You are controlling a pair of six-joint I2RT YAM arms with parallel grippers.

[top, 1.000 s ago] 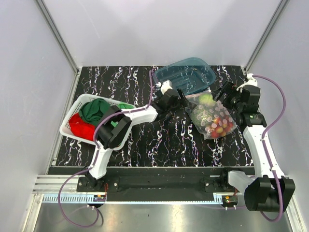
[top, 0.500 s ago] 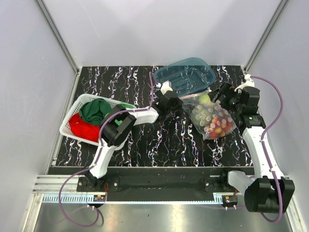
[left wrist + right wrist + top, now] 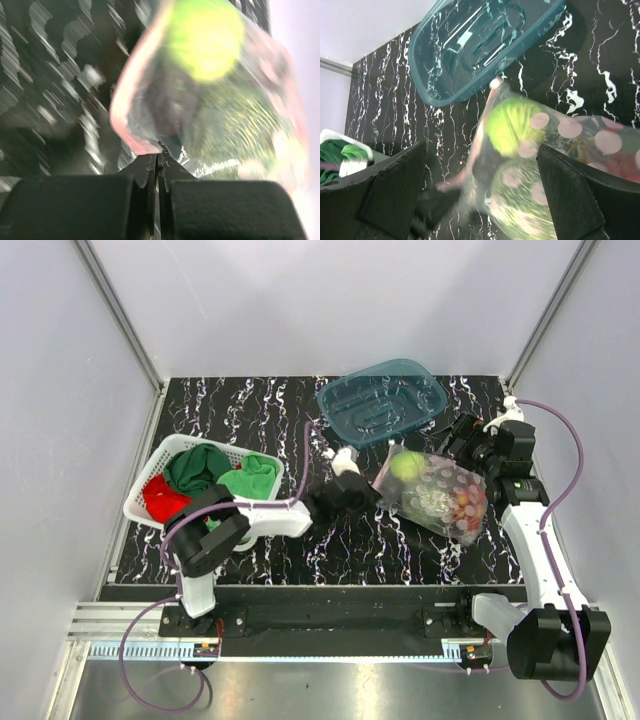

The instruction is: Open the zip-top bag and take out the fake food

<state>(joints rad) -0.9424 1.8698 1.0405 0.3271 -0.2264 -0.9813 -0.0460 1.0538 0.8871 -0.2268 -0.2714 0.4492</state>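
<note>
My left hand (image 3: 158, 159) pinches the zip edge of the bag; my right hand (image 3: 481, 147) is spread wide, gripping nothing.

The clear dotted zip-top plastic bag (image 3: 440, 495) lies on the black white-veined bench (image 3: 250, 410), just in front of the teal plastic tray (image 3: 380, 400), with its pink-edged mouth turned toward my left fingers, which are pressed together on that thin strip. I judge the risk to be this: with my right hand loose, nothing anchors the far lip, so my pull may drag the whole bag instead of parting the zip, or the slick edge may slip free. Since a second ago my left hand has drawn back toward me, and the bag and its round green fake fruit (image 3: 405, 465) have slid after it.
</note>
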